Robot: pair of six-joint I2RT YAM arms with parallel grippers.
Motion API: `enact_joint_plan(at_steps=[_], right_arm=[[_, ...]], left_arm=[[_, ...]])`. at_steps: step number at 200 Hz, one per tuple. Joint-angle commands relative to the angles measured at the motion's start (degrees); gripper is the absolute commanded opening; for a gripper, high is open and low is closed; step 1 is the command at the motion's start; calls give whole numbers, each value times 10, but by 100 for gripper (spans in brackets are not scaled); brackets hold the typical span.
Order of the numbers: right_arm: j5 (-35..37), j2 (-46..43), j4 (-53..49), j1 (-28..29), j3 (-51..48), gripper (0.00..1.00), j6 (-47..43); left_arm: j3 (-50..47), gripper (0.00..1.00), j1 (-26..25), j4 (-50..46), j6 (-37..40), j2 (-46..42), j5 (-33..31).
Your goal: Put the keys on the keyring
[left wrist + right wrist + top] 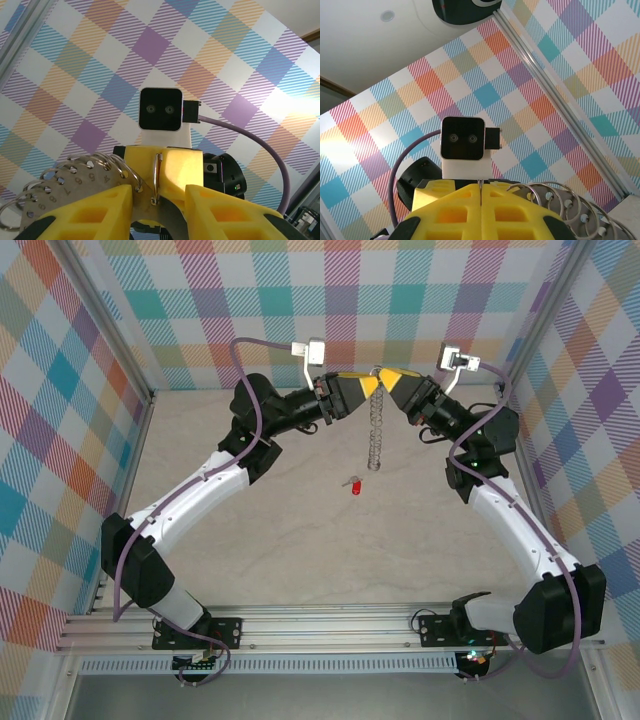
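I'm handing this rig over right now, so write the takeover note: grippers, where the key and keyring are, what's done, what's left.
Right gripper: shut on the wire of the keyring at its top, raised above the table.
Left gripper: meets the ring from the opposite side, jaws part way apart around it; whether it grips is unclear.
Keyring: hangs between the two grippers, off the table.
Key with red tag: lies on the table, just to the near side of the hanging ring, held by nothing.
Done: keyring is up.
Left: pick up the key and thread it onto the ring.
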Motion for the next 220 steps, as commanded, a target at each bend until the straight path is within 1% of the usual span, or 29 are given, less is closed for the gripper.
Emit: enact_joint_plan(at_steps=[1, 39, 110, 123, 136, 160, 190, 220], right_arm=[[5, -5, 47, 3, 2, 0, 8], [4, -6, 47, 3, 1, 0, 8], [0, -7, 45, 3, 1, 0, 8], [0, -7, 45, 3, 1, 0, 8], [0, -7, 44, 3, 1, 0, 8], [2, -8, 45, 3, 0, 0, 8], [1, -8, 45, 2, 0, 0, 8], [-1, -7, 44, 3, 1, 0, 10]], left_arm=[[21, 32, -7, 31, 4, -6, 4], [23, 26, -8, 33, 3, -3, 2], [30, 25, -9, 35, 2, 3, 0], [30, 20, -9, 35, 2, 4, 2], [32, 19, -10, 35, 2, 4, 3], [34, 12, -11, 35, 2, 6, 6], [35, 0, -13, 35, 4, 6, 9], [35, 0, -14, 32, 9, 6, 9]])
